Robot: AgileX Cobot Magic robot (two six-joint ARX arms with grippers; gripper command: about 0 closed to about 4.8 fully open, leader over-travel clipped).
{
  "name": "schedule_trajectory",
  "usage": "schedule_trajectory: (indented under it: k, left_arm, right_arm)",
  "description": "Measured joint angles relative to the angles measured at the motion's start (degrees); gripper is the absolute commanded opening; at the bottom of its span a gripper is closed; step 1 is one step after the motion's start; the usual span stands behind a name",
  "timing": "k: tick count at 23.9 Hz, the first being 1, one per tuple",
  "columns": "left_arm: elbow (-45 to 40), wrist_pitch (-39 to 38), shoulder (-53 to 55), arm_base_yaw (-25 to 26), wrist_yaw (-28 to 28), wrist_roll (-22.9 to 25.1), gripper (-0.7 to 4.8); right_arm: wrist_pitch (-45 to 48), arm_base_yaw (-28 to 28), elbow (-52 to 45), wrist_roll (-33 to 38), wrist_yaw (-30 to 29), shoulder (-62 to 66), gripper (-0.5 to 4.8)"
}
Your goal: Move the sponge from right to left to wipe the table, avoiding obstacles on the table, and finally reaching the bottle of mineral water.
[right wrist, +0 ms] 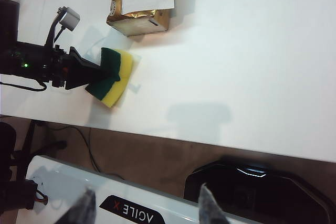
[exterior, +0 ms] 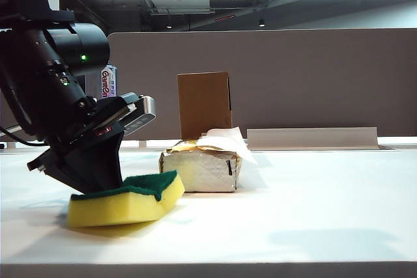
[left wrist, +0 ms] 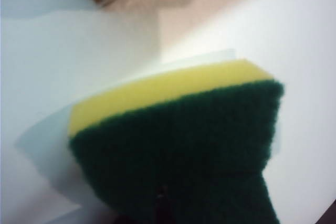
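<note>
Three views, exterior first: my left gripper [exterior: 107,183] pinches the yellow foam sponge with dark green scouring top [exterior: 127,198], bent, its right end tilted up off the white counter [exterior: 293,219], just beside the silvery tissue pack [exterior: 202,168]; the brown cardboard box [exterior: 204,103] stands behind, the clear Ganten bottle [exterior: 109,83] far back.
Left wrist: I see the sponge [left wrist: 178,129] clamped, fingers hidden.
Right wrist: my right gripper [right wrist: 144,207] hangs off the counter, fingers spread, empty.

yellow sponge [exterior: 124,201] with green top, bent, right end raised off white table [exterior: 313,219] beside tissue pack [exterior: 202,168]
</note>
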Motion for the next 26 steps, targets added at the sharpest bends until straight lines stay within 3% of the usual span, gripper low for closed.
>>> schedule_trajectory:
  k: [4,7,16,21,26]
  left_arm:
    - [-0.8,0.7,0.2,0.0,-0.6,0.8,-0.06]
    - [-4.0,4.3,-0.4,2.4,2.1,1.8,-0.06]
    - [-6.8,2.8,-1.8,12.4,5.5,4.7,-0.06]
    - [-7.2,-0.4,-3.6,17.5,3.5,6.6,-0.06]
    - [-7.3,-5.4,-5.0,26.1,2.3,8.1,-0.06]
  right_arm:
    - [0.0,0.0,0.0,0.0,0.0,0.0,2.52]
    - [0.0,0.0,0.0,0.0,0.0,0.0,2.51]
    - [0.3,0.0,0.0,0.0,0.0,0.0,2.51]
    - [0.5,0.0,0.0,0.0,0.0,0.0,2.51]
    - [1.2,0.0,0.0,0.0,0.0,0.0,2.51]
